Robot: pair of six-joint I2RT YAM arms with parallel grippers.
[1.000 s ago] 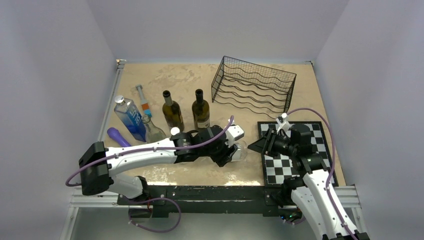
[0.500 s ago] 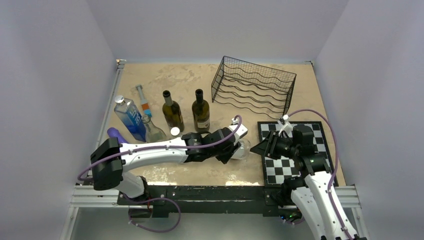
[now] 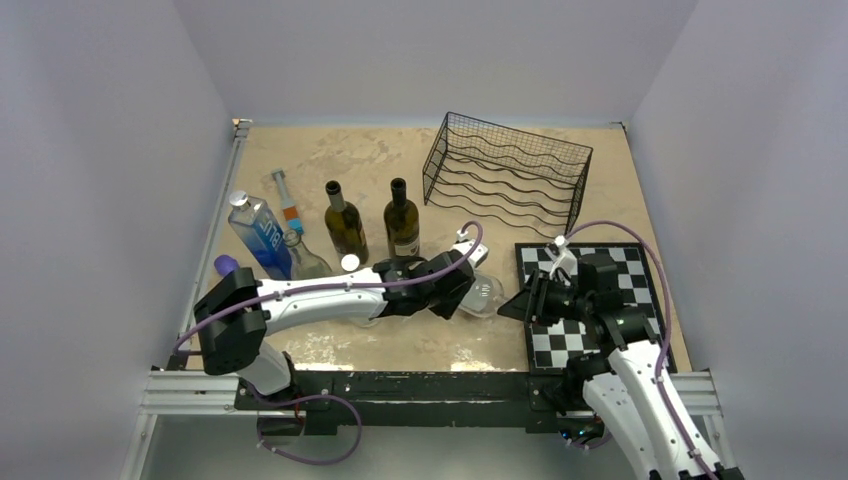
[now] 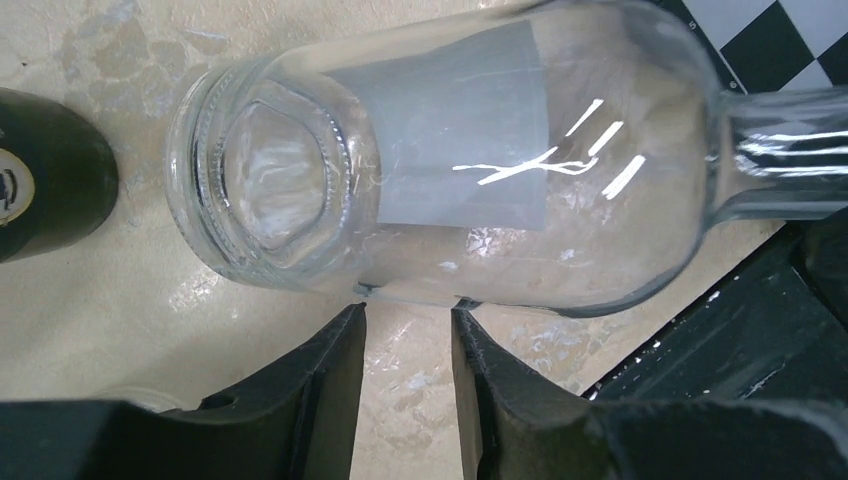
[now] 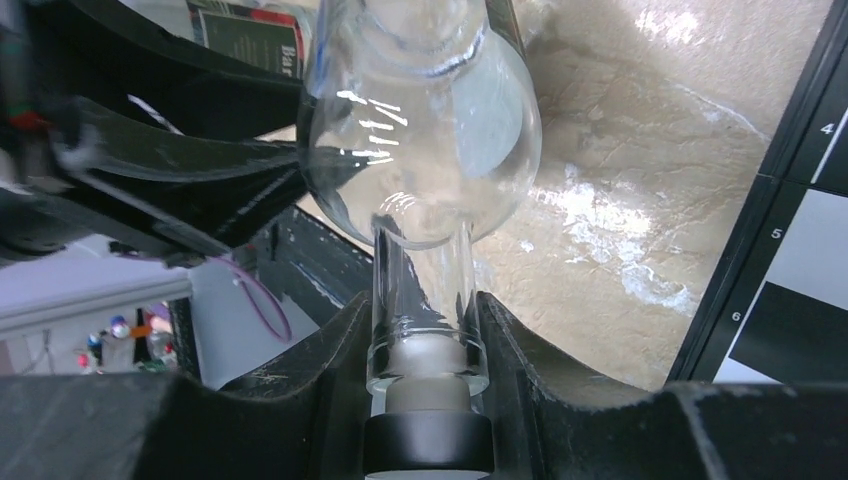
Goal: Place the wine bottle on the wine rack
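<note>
Tan, marbled tabletop point(image 3: 330, 160) fills the middle of the frame, boxed in by pale grey walls point(image 3: 110, 110). The wine rack point(image 3: 505, 175) stands upper right and a chessboard point(image 3: 645, 275) lies lower right. The left arm stretches low from lower left to centre. The left gripper point(image 4: 408, 315) is empty, fingers part open just beside the clear wine bottle point(image 4: 450, 170), which lies on its side. The right gripper point(image 5: 420, 320) pinches the bottle's neck just left of the chessboard.

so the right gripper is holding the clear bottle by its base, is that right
Not by its base. The right gripper is shut on the neck of the clear bottle, just below the mouth, as the right wrist view shows.
</note>
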